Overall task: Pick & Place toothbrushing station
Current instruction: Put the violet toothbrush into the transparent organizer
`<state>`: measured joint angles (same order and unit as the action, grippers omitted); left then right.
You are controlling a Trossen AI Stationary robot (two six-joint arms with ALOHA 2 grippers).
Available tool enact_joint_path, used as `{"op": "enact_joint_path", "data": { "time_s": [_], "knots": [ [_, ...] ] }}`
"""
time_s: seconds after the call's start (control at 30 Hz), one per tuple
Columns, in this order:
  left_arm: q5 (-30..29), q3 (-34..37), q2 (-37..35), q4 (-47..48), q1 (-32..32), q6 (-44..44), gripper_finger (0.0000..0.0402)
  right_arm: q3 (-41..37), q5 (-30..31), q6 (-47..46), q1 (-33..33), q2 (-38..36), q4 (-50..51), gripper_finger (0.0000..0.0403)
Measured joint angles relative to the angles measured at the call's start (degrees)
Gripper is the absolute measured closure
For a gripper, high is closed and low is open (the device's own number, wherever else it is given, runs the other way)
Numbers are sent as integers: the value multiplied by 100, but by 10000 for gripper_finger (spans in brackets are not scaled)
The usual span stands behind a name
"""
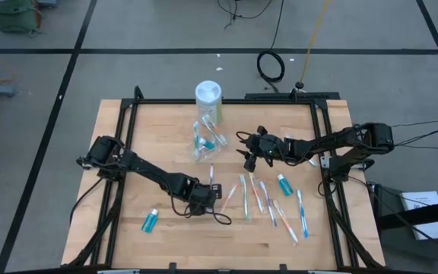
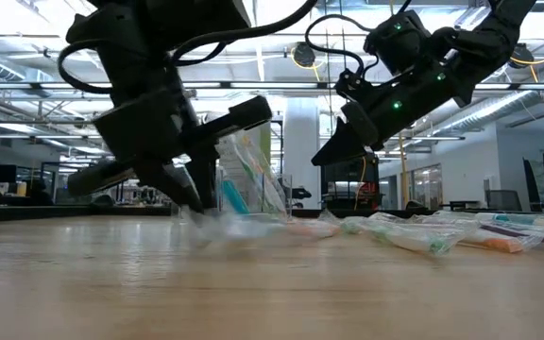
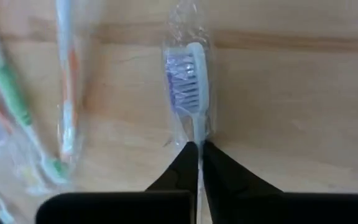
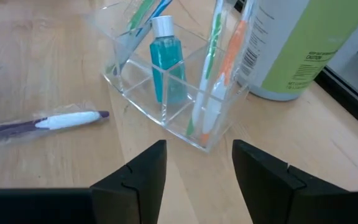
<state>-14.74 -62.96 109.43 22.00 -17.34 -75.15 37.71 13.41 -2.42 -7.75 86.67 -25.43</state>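
Observation:
The clear plastic holder (image 1: 206, 141) stands on the table in front of the white canister with the green label (image 1: 208, 95). It shows up close in the right wrist view (image 4: 173, 93), holding a blue bottle (image 4: 165, 53) and several toothbrushes. My left gripper (image 1: 204, 192) is low over the table's middle, shut on a wrapped toothbrush with purple bristles (image 3: 188, 78). My right gripper (image 1: 248, 156) is open and empty above the table. It is just right of the holder, and its fingers point at it (image 4: 199, 162). My left gripper pinches the wrapped toothbrush's white neck (image 3: 197, 134) just below the bristle head, between its two fingertips. The fingers lie along the brush. The head points away from the gripper, toward the table's near edge. The brush lies low along the wood; I cannot tell whether it touches.
Several wrapped toothbrushes (image 1: 268, 202) lie scattered right of the middle, with a blue bottle (image 1: 284, 184) among them. Another blue bottle (image 1: 150, 221) lies at the near left. Two more wrapped brushes (image 3: 67, 93) lie beside my left gripper. A black frame edges the table.

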Motion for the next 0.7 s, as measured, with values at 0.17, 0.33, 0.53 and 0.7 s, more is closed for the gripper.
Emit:
{"op": "enact_joint_path", "data": {
  "time_s": [0.17,0.33,0.53,0.7],
  "knots": [
    [-92,23,-167,46,-27,610,384,0,3,4,0,0,0,229],
    [-109,17,-948,44,-27,1754,397,0,2,7,0,0,0,231],
    [-627,17,-2213,42,156,3821,399,0,4,9,0,0,-4,232],
    [-1106,17,-3079,44,441,5348,400,0,4,9,0,0,-2,232]
  ]
}}
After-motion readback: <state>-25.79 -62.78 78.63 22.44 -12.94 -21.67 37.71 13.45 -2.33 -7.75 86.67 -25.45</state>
